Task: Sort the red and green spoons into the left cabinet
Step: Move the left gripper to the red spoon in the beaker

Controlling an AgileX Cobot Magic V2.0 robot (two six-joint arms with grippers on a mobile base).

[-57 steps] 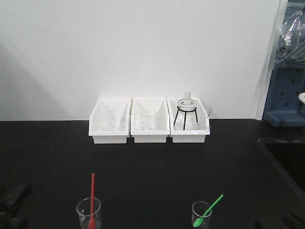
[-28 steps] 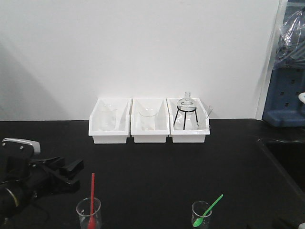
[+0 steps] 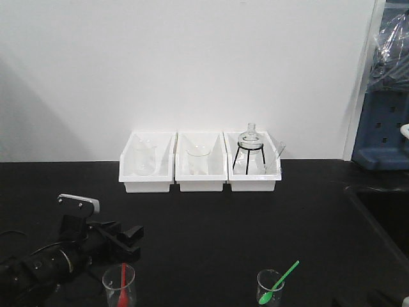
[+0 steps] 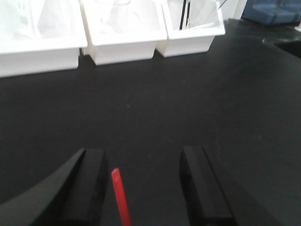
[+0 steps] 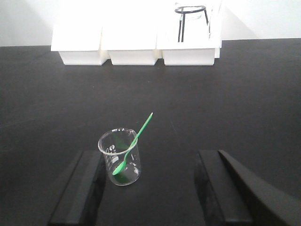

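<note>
The red spoon (image 3: pixel 122 286) stands bowl-down in a small glass beaker (image 3: pixel 119 286) at the front left. Its handle tip (image 4: pixel 120 190) rises between my left gripper's fingers, close to the left one (image 4: pixel 87 186). My left gripper (image 3: pixel 124 231) (image 4: pixel 143 155) is open and holds nothing. The green spoon (image 3: pixel 278 282) (image 5: pixel 134 140) leans in a second beaker (image 5: pixel 120 157) at the front right. My right gripper (image 5: pixel 149 157) is open, low on the near side of that beaker, which sits beside its left finger (image 5: pixel 80 188). The left cabinet is out of view.
Three white bins (image 3: pixel 200 162) with glassware, one holding a flask on a black tripod (image 3: pixel 249 153), line the back wall. A blue unit under a plastic bag (image 3: pixel 385 121) stands at the right edge. A dark recess (image 3: pixel 383 211) lies at the table's right.
My left arm has come in from the lower left and moved right and forward, bringing its open fingers around the top of the red spoon's handle. The spoons and beakers have not moved.
</note>
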